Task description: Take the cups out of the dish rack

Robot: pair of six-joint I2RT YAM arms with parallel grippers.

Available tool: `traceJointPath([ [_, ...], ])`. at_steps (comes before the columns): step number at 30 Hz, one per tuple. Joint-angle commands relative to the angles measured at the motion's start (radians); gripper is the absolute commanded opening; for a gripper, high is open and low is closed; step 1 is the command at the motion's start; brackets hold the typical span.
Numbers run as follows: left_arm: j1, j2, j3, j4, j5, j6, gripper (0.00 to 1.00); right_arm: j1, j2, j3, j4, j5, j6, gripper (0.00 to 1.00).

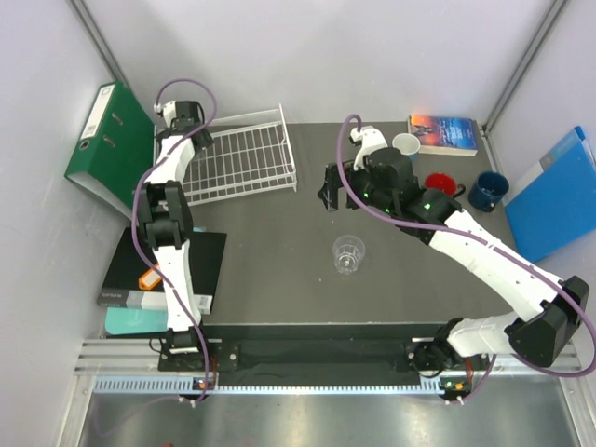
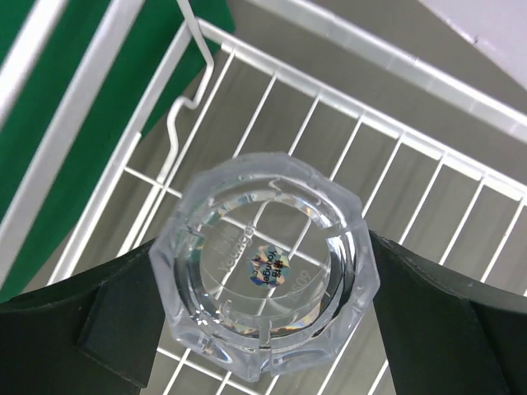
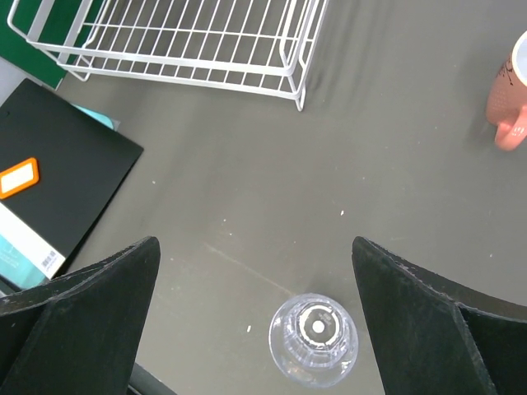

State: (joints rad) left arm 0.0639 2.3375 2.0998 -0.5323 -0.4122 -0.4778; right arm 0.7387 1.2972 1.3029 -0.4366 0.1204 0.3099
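— While I'm hovering the left gripper [image 2: 263,263] in the dish rack [image 1: 244,158], what are you seeing between the fingers?

— I'm looking straight down on the clear tumbler [image 2: 268,276]. It's standing upside down at mid-frame in the left wrist view, its long axis running toward the lens. The fingers are sitting wide, one at each flank, right at its walls. I can't tell whether they're pressing.

— And the right gripper [image 3: 255,247]?

— It's hanging wide and empty at centre frame overhead, well apart from the rack at upper left. So the left arm is the nearer.

— Counting?

— I'm counting two tumblers, with a second tumbler [image 1: 347,253] standing on the table [image 1: 279,270]. At upper right I'm seeing a pale mug [image 1: 406,142], a red mug [image 1: 438,182] and a dark blue mug [image 1: 487,190]. One of them [image 3: 510,99] is showing salmon in the right wrist view. One rack.
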Motion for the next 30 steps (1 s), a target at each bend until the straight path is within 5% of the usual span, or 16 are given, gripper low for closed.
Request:
traceJointPath([
  [1,0.01,-0.004,0.046,0.058,-0.037,0.019,0.99,-0.01,-0.006,0.003,0.024,0.012,0.021,1.0],
  [10,0.019,0.019,0.071,0.074,-0.03,0.027,0.99,-0.01,0.005,-0.004,0.024,-0.001,0.029,0.99],
  [13,0.017,0.028,0.066,0.072,-0.001,0.028,0.89,-0.01,0.007,-0.004,0.018,0.001,0.029,1.0],
  [17,0.017,0.002,0.025,0.077,0.024,0.015,0.5,-0.01,0.004,-0.013,0.018,0.001,0.034,1.0],
  [19,0.016,-0.027,-0.05,0.103,0.061,0.007,0.05,-0.012,-0.001,-0.017,0.021,-0.001,0.038,1.0],
  [20,0.016,-0.061,-0.076,0.118,0.067,-0.002,0.0,-0.01,-0.001,-0.02,0.024,-0.002,0.044,1.0],
  [30,-0.059,-0.352,-0.398,0.222,0.124,-0.105,0.0,-0.012,-0.042,-0.03,0.062,0.071,0.029,1.0],
])
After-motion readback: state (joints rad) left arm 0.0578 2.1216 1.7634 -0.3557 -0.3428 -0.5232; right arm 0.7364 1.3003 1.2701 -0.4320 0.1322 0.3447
